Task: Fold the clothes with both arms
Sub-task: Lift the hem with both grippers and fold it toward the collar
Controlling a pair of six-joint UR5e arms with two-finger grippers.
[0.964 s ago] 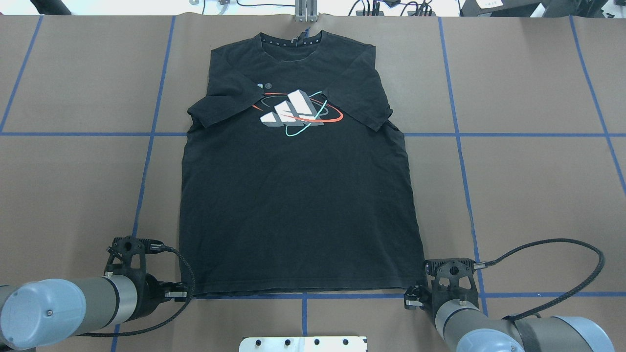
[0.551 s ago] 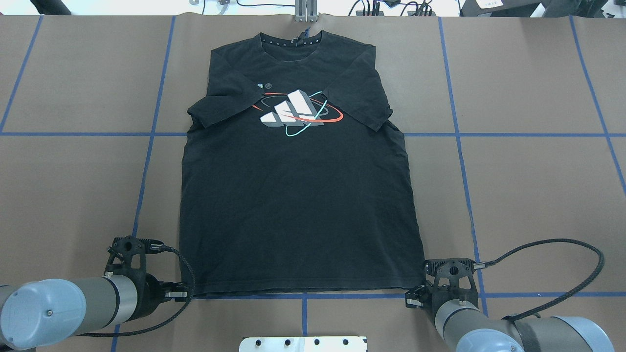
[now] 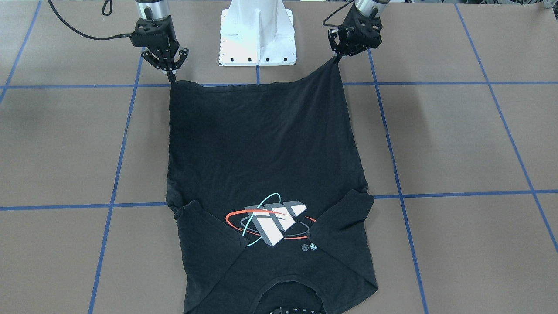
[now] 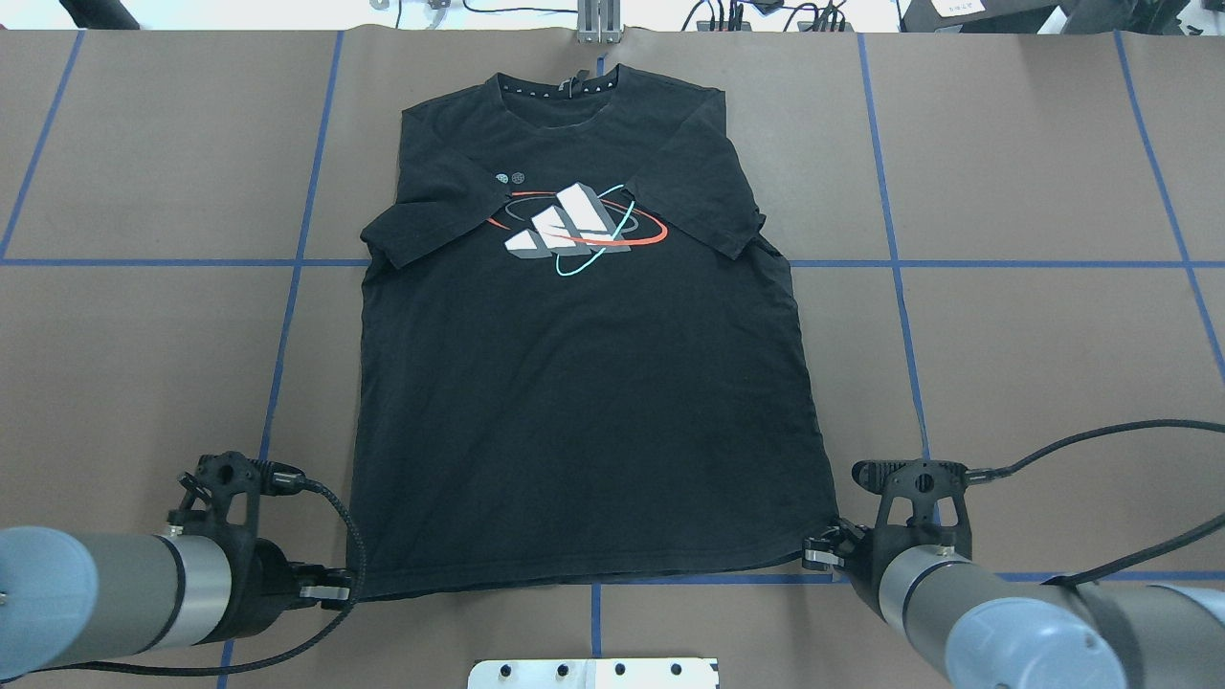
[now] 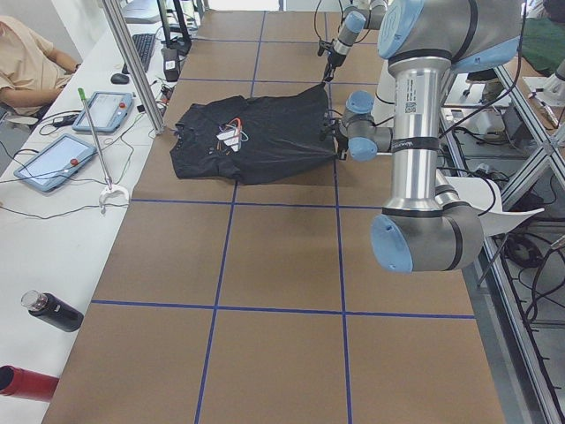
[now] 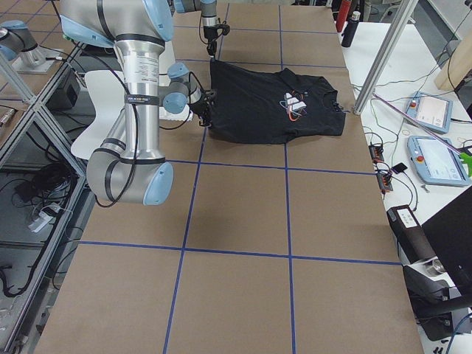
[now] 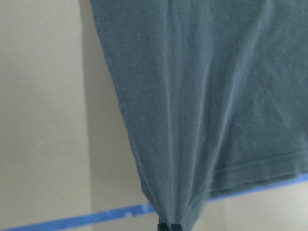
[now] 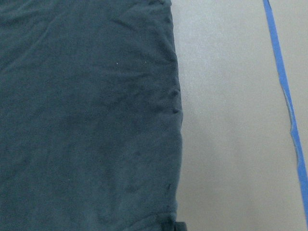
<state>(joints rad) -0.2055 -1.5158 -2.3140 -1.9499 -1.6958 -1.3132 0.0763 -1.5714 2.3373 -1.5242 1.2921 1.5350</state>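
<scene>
T-shirt (image 4: 584, 383), black, short-sleeved: is being held flat at mid-table, collar away from the robot, sleeves turned in beside the grey-white print with red and teal rings. Near hem corners are being pinched by the closed left gripper (image 4: 346, 593) and right gripper (image 4: 821, 553). Table (image 4: 1034, 383): is being covered by brown paper gridded with blue tape (image 4: 1043, 263). White bench (image 5: 35, 238) alongside: is being occupied by a tablet (image 5: 55, 162).

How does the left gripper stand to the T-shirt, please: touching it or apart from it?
Touching. In the front-facing view the left gripper pinches the hem corner of the T-shirt, and the cloth runs up to its fingers in a taut peak.
</scene>
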